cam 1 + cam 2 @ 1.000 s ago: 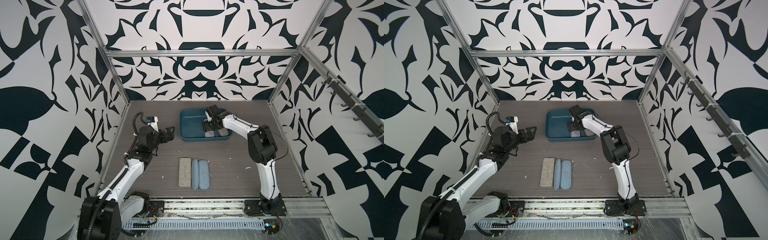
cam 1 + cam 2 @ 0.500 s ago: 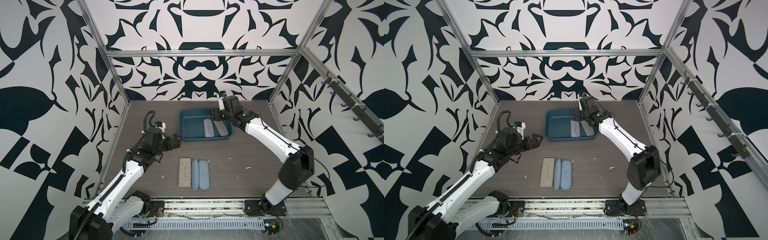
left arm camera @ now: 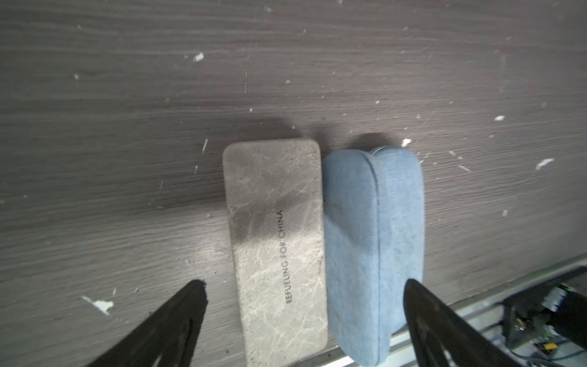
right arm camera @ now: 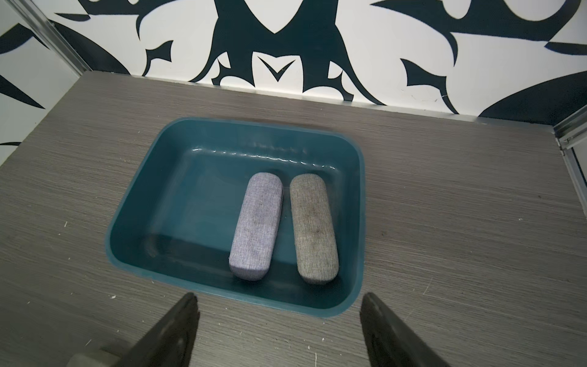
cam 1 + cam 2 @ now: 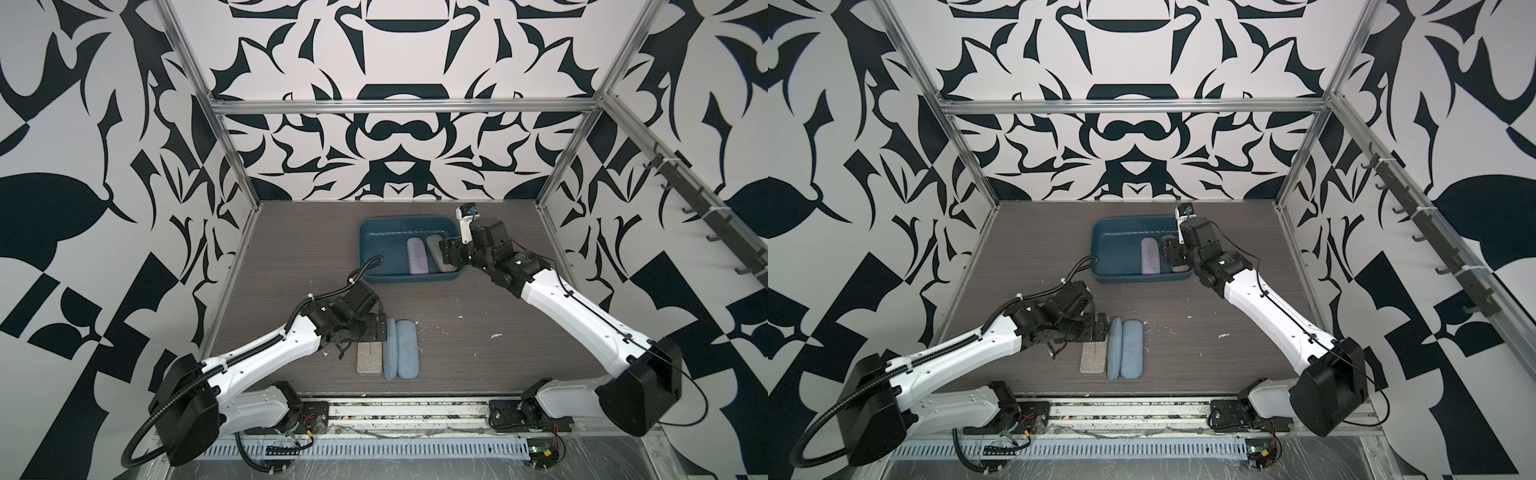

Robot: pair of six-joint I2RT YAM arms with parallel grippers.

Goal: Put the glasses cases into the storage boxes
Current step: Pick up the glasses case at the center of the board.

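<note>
Starting at the left: left gripper (image 3: 304, 282) spread to its widest, nothing in it, poised above the row of three cases on the table (image 5: 478, 332), on the side nearest the arm bases. With fingers (image 3: 178, 317) spanning the beige case and the blue ones beside it, no contact made out. Within that row, in order:
- beige rectangular case (image 3: 273, 241), lying flat, lettered face up
- first light blue case (image 3: 347, 254), pressed against it and seemingly tipped on edge
- second light blue case (image 3: 400, 222), touching the first

Farther back and to the right: dark teal tray (image 4: 139, 197), holding the lilac case (image 4: 255, 225) and, just beside it but apart, the grey-brown case (image 4: 313, 227). Both flat, toward the tray's right side, with the left half bare. Right gripper (image 4: 279, 298) partly spread, empty, held above the tray's near rim.

Judged: two of five stowed, three outstanding. Step in hand is a pick-up from the row by the left arm — most likely the beige case. Called for next: centring on that one case, descent, closure across its width without snagging the blue case tight against it, then carriage to the tray's bare left half.

Against a second earlier: left arm then raised off to the table's left, well apart from the row, now over it. Right gripper then down inside the tray at the cases, now drawn back and up. Row of three unmoved.
</note>
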